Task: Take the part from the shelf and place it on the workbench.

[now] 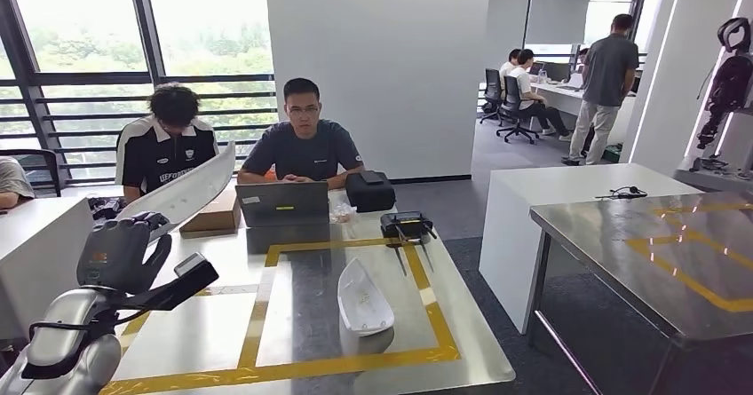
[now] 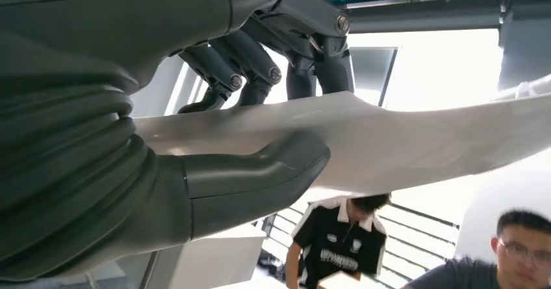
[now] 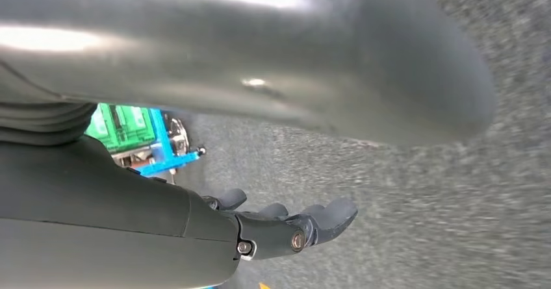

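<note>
My left hand (image 1: 120, 253) is gripping the long white part (image 1: 182, 191), raised above the surface (image 1: 204, 333). Right hand (image 3: 286, 227) is hanging empty, fingers loose. Beyond the part: white shell (image 1: 362, 299), laptop (image 1: 282, 203), two seated people.

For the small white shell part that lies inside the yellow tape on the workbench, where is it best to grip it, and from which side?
Probably across the narrow far end of the white shell part, coming from above. It lies hollow side up on the workbench and tapers away from the robot, so fingers could span it there; the wide near end looks too broad.
</note>
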